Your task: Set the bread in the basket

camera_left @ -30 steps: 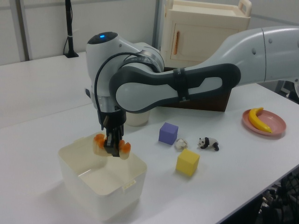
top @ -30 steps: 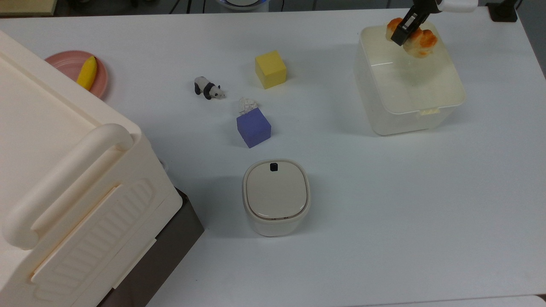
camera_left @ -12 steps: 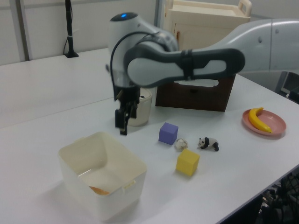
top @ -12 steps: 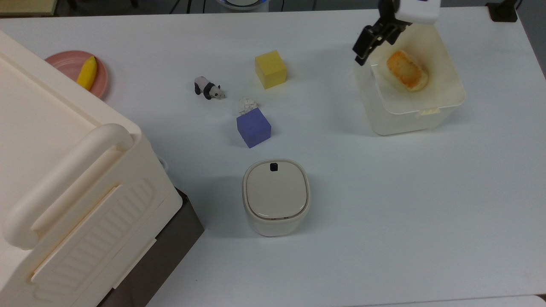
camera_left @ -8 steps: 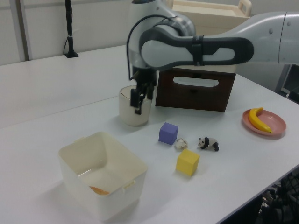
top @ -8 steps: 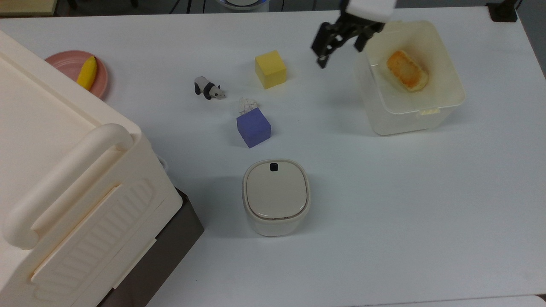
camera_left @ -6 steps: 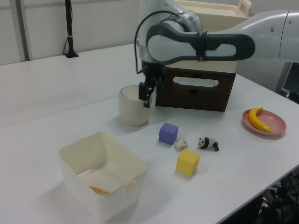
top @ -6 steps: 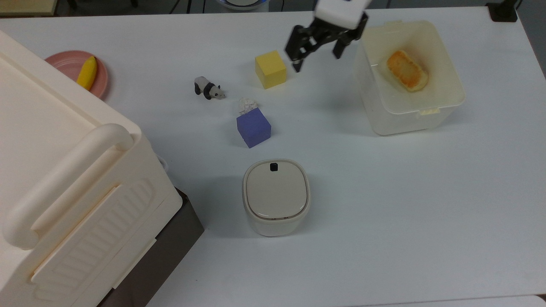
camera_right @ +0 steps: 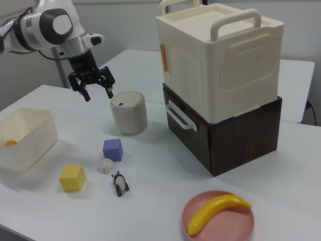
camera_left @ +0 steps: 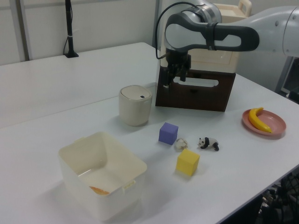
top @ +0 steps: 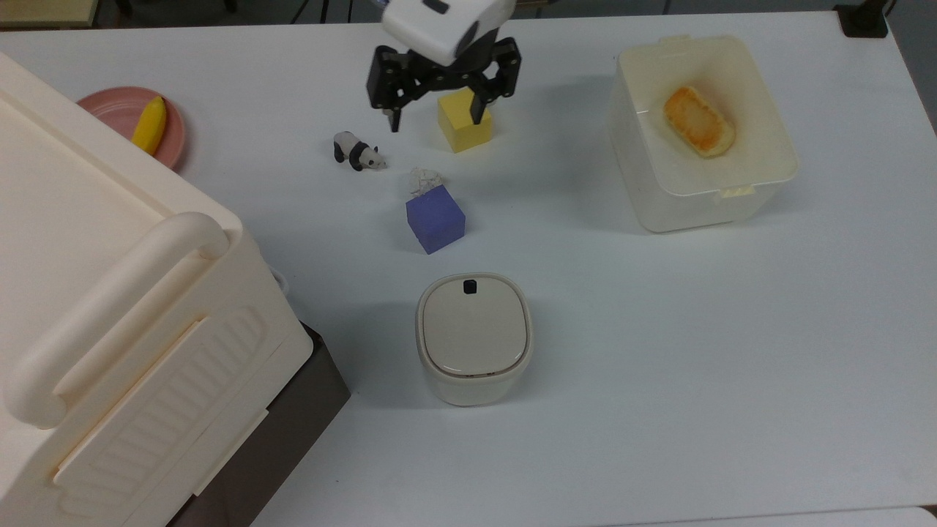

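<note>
Top view first: the bread (top: 698,121) lies on the floor of the basket (top: 761,179), with its flat golden side up. It rests slantwise, with room all around it. In the left view a bit of orange shows low inside the tub, near the front wall.

The basket stands on the white bench (top: 659,366), near the top view's right edge.

The claw (top: 434,116) is well apart from the basket. It hangs high above the bench, over the yellow cube (top: 464,118) as the top view shows it. Its two fingers are spread wide and hold nothing. The right view shows the same spread fingers, up in the air.

The job looks done, since the bread is inside. I think nothing more needs picking up. The arm only needs to move off and rest, without bumping the toy panda (top: 356,151) or the purple cube (top: 435,218).
</note>
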Motion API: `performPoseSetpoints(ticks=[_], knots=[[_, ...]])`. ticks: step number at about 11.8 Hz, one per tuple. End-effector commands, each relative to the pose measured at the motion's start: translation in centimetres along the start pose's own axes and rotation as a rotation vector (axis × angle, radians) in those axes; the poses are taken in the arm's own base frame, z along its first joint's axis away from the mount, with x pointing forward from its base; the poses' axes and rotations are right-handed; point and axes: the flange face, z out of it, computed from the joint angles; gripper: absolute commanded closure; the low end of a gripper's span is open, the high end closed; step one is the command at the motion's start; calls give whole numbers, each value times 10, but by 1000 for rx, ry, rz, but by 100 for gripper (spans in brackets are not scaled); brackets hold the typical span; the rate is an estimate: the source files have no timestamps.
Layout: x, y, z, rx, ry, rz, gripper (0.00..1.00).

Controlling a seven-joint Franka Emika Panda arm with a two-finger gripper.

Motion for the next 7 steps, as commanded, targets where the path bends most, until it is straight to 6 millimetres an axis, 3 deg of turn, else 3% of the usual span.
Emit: performPoseSetpoints(ticks=[1, 5, 7], knots=[[-6, 7, -5, -11, -17, 156, 0], [-14, 11, -48, -11, -45, 247, 0], [-23, 15, -57, -16, -80, 258, 0]])
